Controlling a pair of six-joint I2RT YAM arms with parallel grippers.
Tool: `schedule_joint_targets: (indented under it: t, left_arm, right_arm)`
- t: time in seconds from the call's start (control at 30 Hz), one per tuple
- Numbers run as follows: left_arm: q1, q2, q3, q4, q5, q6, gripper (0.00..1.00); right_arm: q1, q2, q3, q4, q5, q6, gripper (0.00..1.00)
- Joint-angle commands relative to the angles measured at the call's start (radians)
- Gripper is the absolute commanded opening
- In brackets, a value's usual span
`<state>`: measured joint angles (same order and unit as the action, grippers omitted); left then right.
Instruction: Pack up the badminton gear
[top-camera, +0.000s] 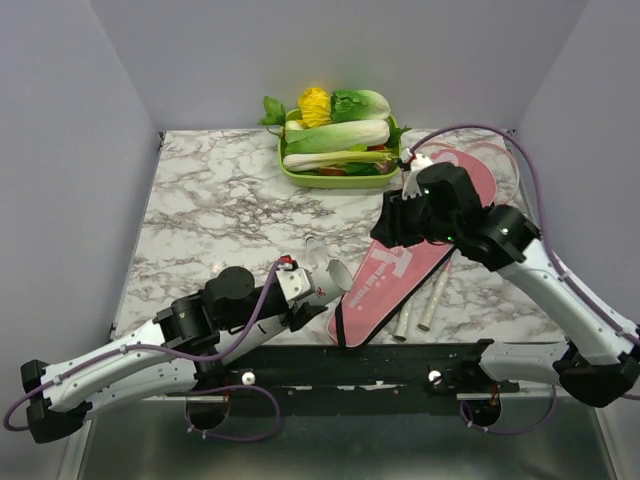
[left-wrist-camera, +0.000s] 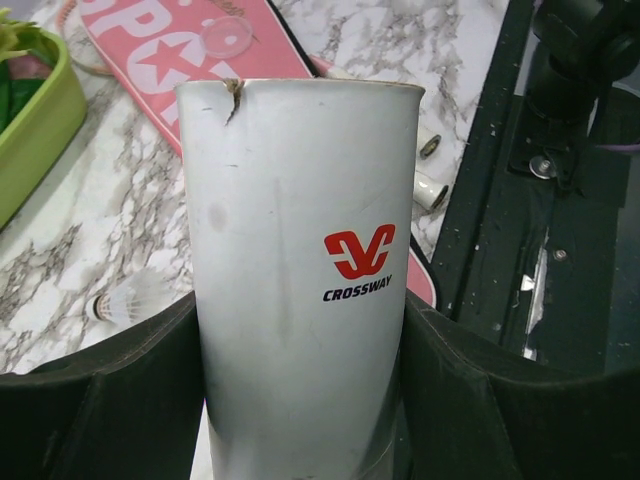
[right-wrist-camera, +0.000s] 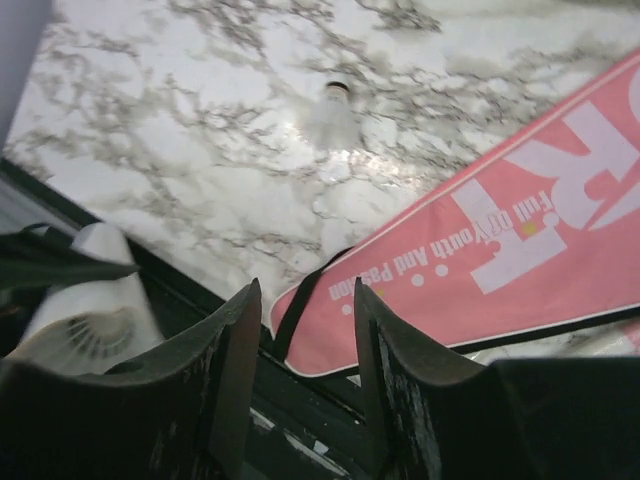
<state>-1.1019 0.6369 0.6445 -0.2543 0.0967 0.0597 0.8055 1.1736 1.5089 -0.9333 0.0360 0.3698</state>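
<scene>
Currently: I pinch the white tube (left-wrist-camera: 300, 200) in my left claw (left-wrist-camera: 300, 320); right claw (right-wrist-camera: 305, 340) spread, empty; racket handles (top-camera: 428, 305) show beside the pink cover bag (right-wrist-camera: 520, 250); shuttlecock (right-wrist-camera: 330, 115) lies loose mid-surface.

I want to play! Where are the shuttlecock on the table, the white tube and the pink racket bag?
shuttlecock (right-wrist-camera: 330, 118): right wrist view, feather skirt.
white tube (left-wrist-camera: 300, 200): left wrist view, side wall.
pink racket bag (right-wrist-camera: 520, 250): right wrist view, lettered face.
</scene>
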Motion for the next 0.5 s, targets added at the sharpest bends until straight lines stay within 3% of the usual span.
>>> schedule_joint_targets:
  t: [0.0, 0.23, 0.37, 0.47]
  left_arm:
    - [-0.004, -0.045, 0.011, -0.014, -0.162, -0.046, 0.00]
    - [-0.004, -0.103, 0.009, -0.026, -0.359, -0.055, 0.00]
    - [-0.006, -0.114, 0.012, -0.034, -0.397, -0.057, 0.00]
    - [-0.004, -0.120, 0.012, -0.031, -0.397, -0.057, 0.00]
  right_arm:
    - [-0.057, 0.052, -0.154, 0.215, 0.048, 0.150, 0.52]
    - [-0.068, 0.223, -0.288, 0.450, -0.083, 0.418, 0.55]
    - [-0.065, 0.332, -0.343, 0.646, -0.246, 0.536, 0.58]
    - [-0.046, 0.405, -0.369, 0.709, -0.251, 0.618, 0.61]
